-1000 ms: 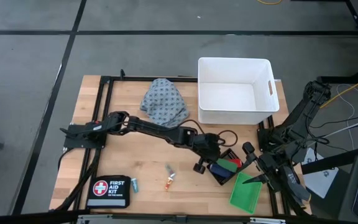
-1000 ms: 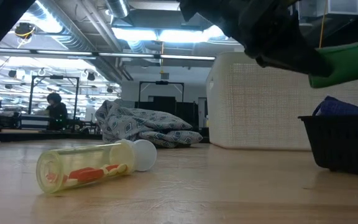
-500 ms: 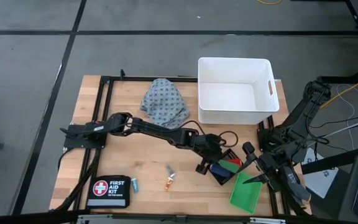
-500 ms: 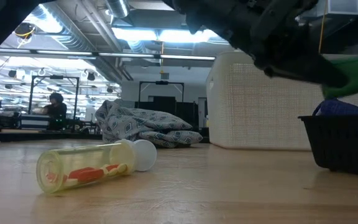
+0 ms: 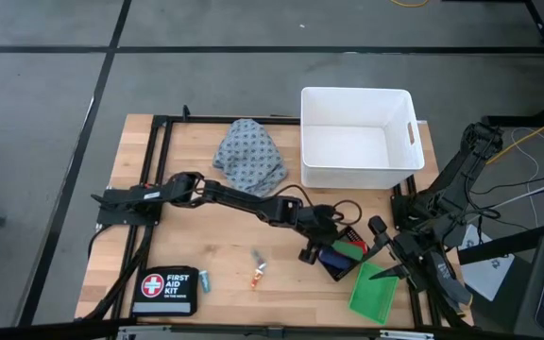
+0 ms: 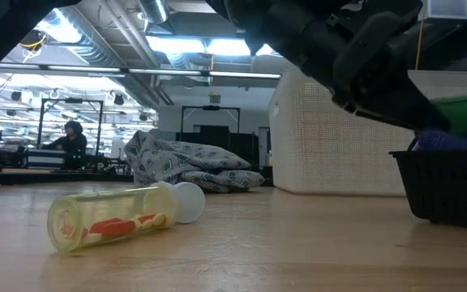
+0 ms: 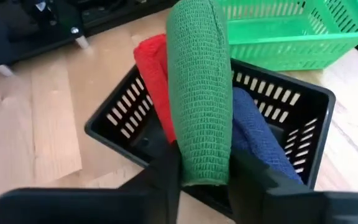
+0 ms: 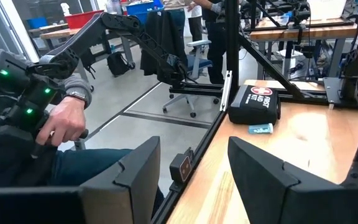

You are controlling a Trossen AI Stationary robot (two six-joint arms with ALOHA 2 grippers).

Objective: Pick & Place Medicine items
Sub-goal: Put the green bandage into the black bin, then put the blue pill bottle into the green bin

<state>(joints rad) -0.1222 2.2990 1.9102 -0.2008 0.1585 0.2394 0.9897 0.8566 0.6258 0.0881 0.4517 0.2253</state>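
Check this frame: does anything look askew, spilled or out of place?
Nothing spilled or damaged. The orange-and-white tube and teal vial lie loose on their sides on the table. The left gripper is releasing the green roll over the black basket. The right gripper waits open.

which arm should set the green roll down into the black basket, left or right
Left. The left gripper is releasing the green roll, directly above the black basket. The right gripper is open and empty at the table's edge.

The left gripper's fingers [image 7: 166, 171] are releasing the green cylinder [image 7: 199, 93] over the black basket [image 7: 114, 118], red oblong block [image 7: 154, 74] and blue cylinder [image 7: 257, 134] flanking it.
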